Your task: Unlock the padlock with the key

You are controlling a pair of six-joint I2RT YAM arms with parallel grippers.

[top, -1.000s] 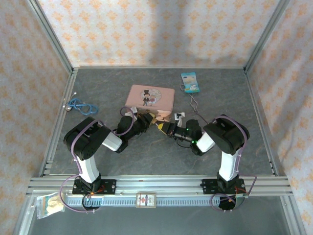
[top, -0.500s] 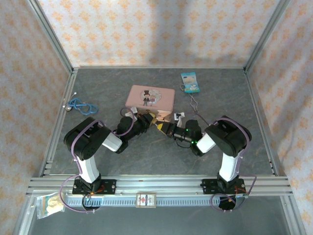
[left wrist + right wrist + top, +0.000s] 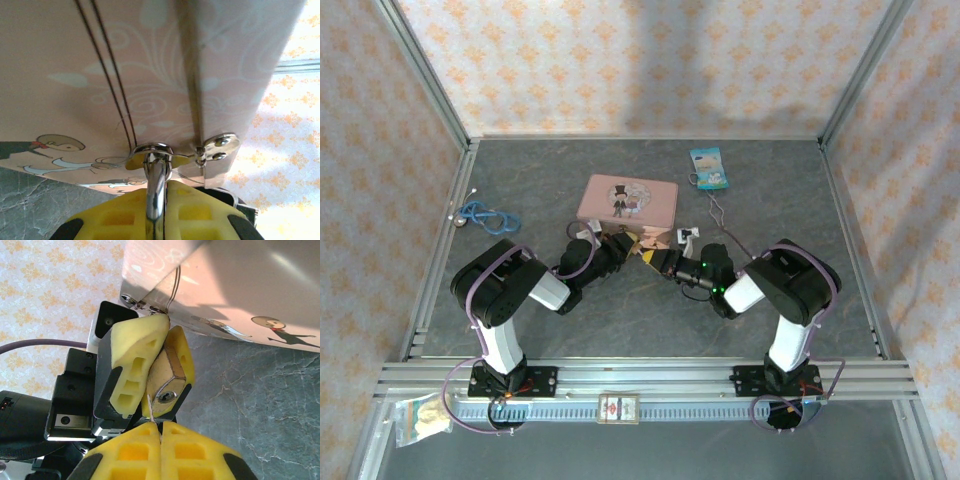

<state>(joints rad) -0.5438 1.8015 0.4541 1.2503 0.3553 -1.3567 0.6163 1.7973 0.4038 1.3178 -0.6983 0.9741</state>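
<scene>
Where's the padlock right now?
The padlock sits mid-table at the pink tin's near edge; the right wrist view shows it clamped in the left gripper, keyhole facing the key in the right gripper.

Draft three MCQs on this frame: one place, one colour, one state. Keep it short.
1. Where is the tag relative to the tin?
A) on its lid
B) right of it, farther back
C) left of it, by the arm bases

2. What colour are the finger pads?
A) yellow
B) black
C) blue

3. What is the left gripper doing?
A) open above the tin
B) shut on nothing
C) shut on the padlock

Answers:
1 B: the top view shows the tag apart from the tin, off its far right corner.
2 A: both wrist views show yellow pads.
3 C: the right wrist view shows its pads clamped on the brass body, while the right gripper holds the key near the keyhole.
</scene>
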